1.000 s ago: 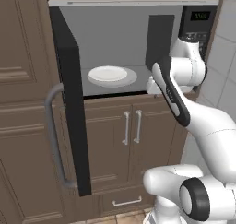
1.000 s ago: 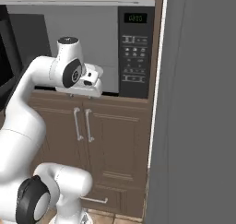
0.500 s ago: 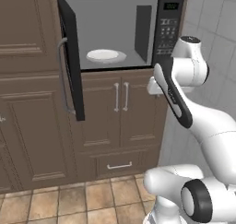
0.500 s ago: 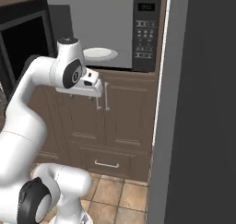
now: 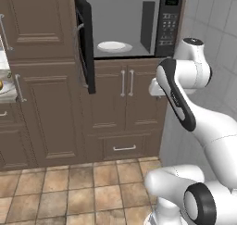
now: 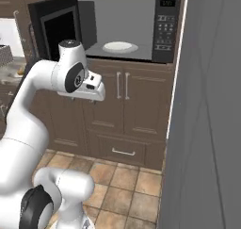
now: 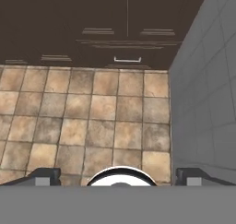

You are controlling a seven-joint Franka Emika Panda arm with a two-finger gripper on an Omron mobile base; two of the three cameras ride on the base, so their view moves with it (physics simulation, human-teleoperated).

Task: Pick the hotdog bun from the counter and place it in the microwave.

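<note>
Pointing down at the tiled floor [image 7: 92,112], the gripper [image 7: 118,176] has its fingertips wide apart with nothing between them. Above and beyond it, the microwave [image 5: 132,25] stands open, a pale plate [image 5: 113,46] inside. I cannot make out the hotdog bun.

Dark brown cabinets [image 5: 51,117] (tan tiled floor [image 7: 87,126])

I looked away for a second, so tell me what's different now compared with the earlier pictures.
The base has backed away: the microwave looks farther off in both base views, with floor tiles now showing below the cabinets. The gripper has nothing between its fingers. Unchanged: the microwave door stands open, the round plate sits inside, and the arm keeps its folded pose.
</note>
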